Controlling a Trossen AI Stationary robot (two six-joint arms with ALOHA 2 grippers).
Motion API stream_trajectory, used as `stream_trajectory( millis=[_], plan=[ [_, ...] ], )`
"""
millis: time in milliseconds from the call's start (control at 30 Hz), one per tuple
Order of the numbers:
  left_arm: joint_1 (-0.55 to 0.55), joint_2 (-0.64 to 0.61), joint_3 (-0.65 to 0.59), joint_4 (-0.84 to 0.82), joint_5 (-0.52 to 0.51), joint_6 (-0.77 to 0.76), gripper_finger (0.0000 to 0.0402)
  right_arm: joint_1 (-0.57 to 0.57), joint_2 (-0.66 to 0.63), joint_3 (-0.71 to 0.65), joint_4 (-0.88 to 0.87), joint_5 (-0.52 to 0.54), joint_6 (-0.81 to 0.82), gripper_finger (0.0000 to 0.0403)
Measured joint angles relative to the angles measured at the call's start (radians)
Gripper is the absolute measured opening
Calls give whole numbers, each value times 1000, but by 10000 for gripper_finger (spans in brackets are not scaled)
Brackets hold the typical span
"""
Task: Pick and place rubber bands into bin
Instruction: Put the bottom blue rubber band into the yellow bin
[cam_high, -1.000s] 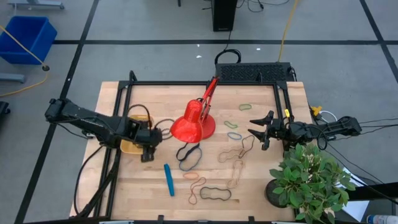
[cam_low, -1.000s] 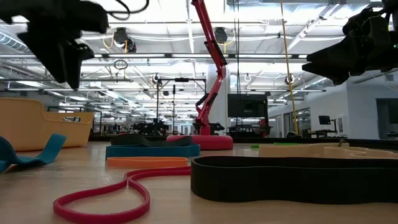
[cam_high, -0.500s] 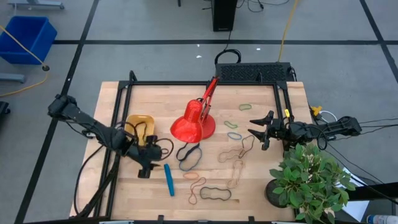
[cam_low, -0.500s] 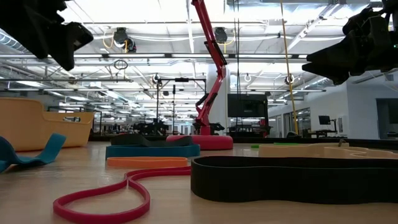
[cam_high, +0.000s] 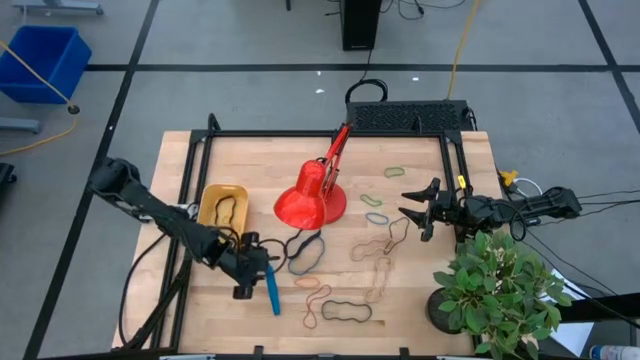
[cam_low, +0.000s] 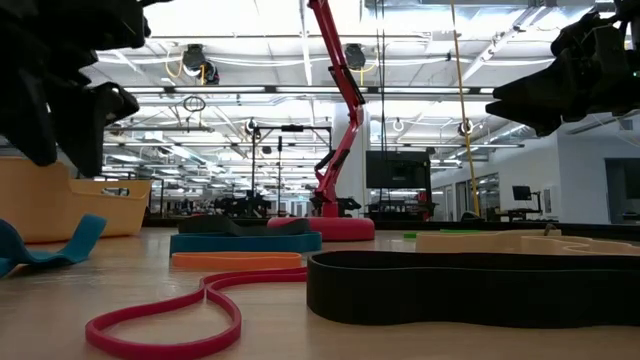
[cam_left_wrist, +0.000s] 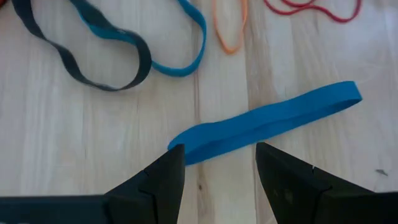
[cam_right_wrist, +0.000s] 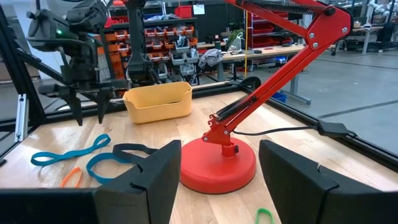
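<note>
My left gripper (cam_high: 246, 284) hangs open, pointing steeply down, just above the far end of a flat blue band (cam_left_wrist: 267, 121) that lies straight on the table; its fingers stand on either side of that end without touching it. Other rubber bands lie loose on the wood: a black and a blue one (cam_high: 305, 250), an orange one (cam_high: 308, 283), a black one (cam_high: 346, 312), tan ones (cam_high: 378, 272). The yellow bin (cam_high: 205, 212) stands at the left with a dark band inside. My right gripper (cam_high: 415, 210) waits open and level at the table's right.
A red desk lamp (cam_high: 310, 200) stands mid-table on its round base (cam_right_wrist: 217, 163), right of the bin. A potted plant (cam_high: 500, 290) fills the near right corner. A black frame (cam_high: 300, 133) rims the table. A blue crate (cam_high: 45, 60) stands on the floor, far left.
My left gripper has swung from above the bin toward the table's near edge and a little to the right, sinking and tipping further down, and now hangs over the blue band. It has stayed open. The bin, covered before, now shows a dark band inside.
</note>
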Motion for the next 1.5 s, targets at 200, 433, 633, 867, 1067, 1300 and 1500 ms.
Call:
stream_trajectory(
  millis=[200,433,633,867,1067,1300,1500],
  plan=[
    [0,14,0,-3,1,36,205,0,0,0,0,0,0,210],
    [0,14,0,-5,-83,108,205,0,0,0,0,0,0,210],
    [0,25,0,-11,-86,166,205,0,0,0,0,0,0,210],
    [3,124,-1,-5,-118,181,204,0,1,0,-1,0,0,210],
    [4,163,-1,-1,-139,178,204,0,1,0,-1,0,0,210],
    [9,180,-1,11,-146,184,190,0,1,0,-2,0,0,210],
    [17,180,0,41,-139,183,107,0,1,0,-2,0,0,210]
  ],
)
